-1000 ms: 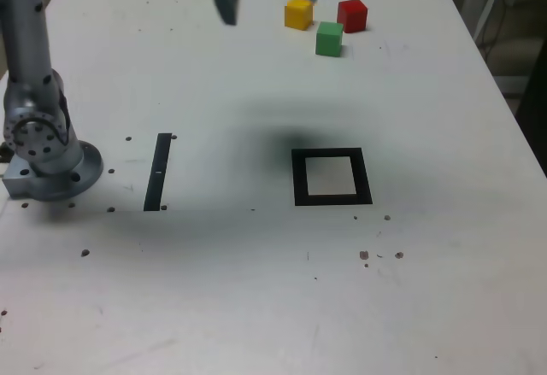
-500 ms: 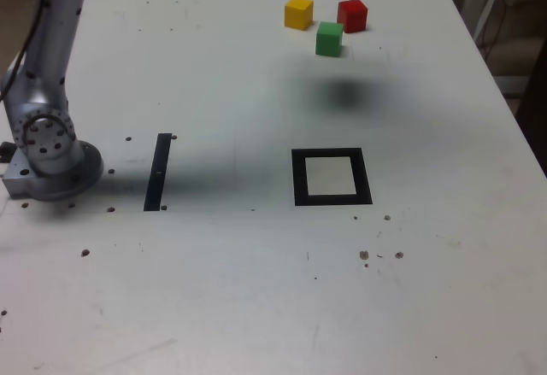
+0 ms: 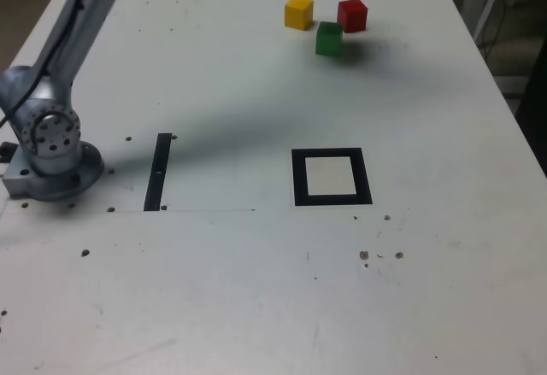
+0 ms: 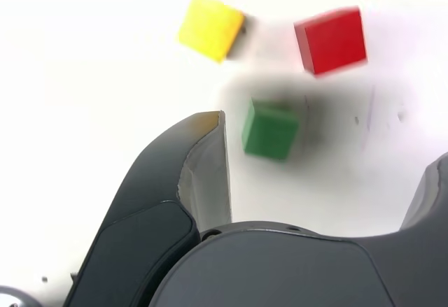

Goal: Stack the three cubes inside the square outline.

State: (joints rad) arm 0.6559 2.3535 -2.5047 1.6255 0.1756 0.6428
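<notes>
Hovering above the cube cluster at the far end of the table [image 3: 256,307], gripper [image 4: 329,160] with jaws spread wide and nothing between them. In the wrist view the green cube [image 4: 269,131] sits in the gap between the two dark fingers [image 4: 175,181], closer to one than the other and clear of both; a dark shadow surrounds it on the white surface.

All three cubes are flat on the table, none stacked. Yellow cube [image 3: 298,12] is toward the exterior view's left, red cube [image 3: 352,14] toward the exterior view's right, green cube [image 3: 329,38] nearer the camera and roughly between them, just beside the red. They are close together; I cannot tell whether green and red touch.

The square outline [image 3: 332,176] is well apart from the cubes, nearer the camera, with its pale centre bare. A thin black strip [image 3: 158,171] lies to the exterior view's left of it, near the arm base [image 3: 51,157]. The arm link [image 3: 90,8] rises from the base and leaves the frame at the top; only a small dark bit of the tool shows at the top edge in the exterior view.
</notes>
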